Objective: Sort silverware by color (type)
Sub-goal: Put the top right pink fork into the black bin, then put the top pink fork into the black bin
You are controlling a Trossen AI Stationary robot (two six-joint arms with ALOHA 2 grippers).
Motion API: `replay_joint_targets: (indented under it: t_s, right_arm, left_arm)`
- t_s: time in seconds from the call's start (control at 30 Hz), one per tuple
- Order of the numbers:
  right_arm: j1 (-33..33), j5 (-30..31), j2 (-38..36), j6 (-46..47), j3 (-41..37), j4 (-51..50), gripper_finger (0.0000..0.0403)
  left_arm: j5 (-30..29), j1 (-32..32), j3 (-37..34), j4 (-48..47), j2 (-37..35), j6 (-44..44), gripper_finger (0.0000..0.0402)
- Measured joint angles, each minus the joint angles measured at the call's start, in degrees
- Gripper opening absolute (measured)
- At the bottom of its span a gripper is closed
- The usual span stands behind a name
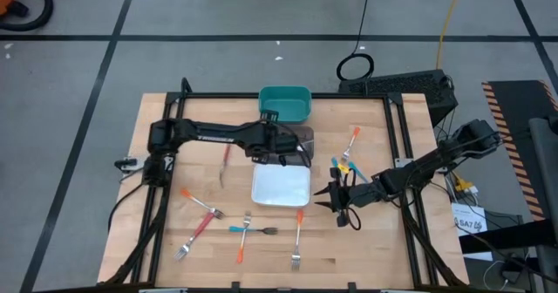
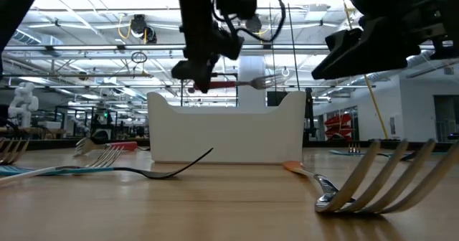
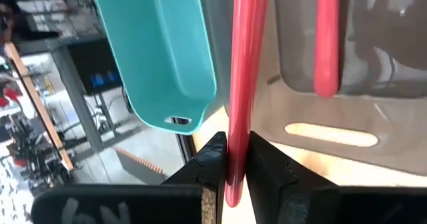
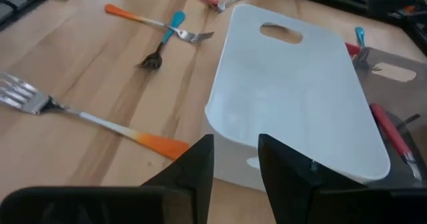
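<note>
one red-handled fork (image 3: 241,84) pinched in left claw (image 3: 235,159).

table (image 4: 60,64): we see light wood, matt grain
white bin (image 4: 293,97): smooth plastic
teal bin (image 3: 160,51): glossy plastic
red fork handle (image 3: 243,71): we read shiny plastic
fork head (image 4: 23,94): polished metal

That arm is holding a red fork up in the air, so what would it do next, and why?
Probably lower and let go. The left gripper is shut on the red fork above the dark bin, where another red handle already lies, so dropping it there keeps the reds together.
</note>
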Motion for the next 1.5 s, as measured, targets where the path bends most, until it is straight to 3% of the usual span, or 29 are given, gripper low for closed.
replay_joint_targets:
  t_s: [0.27,1.03,1.13,1.37,1.5]
  right_arm:
    - [1.47,0.08,-0.59,0.55,0.0,-1.42,0.0114]
    - [1.7,0.02,-0.59,-0.02,0.0,-1.45,0.0114]
    - [1.7,0.0,-0.59,-0.02,0.0,-1.45,0.0114]
    - [1.7,-0.03,-0.59,-0.02,0.0,-1.43,0.0114]
    - [1.7,-0.03,-0.59,-0.02,0.0,-1.3,0.0114]
  left_arm:
    - [0.57,0.35,0.53,-0.99,4.61,-0.66,0.0049]
    - [1.2,3.05,0.53,0.07,4.75,-4.6,0.0051]
    - [1.5,3.08,0.53,0.11,4.75,-5.84,0.0071]
    - [1.6,3.4,0.53,1.02,4.74,-8.68,0.0164]
    - [1.64,2.86,1.39,0.55,4.73,-10.07,0.019]
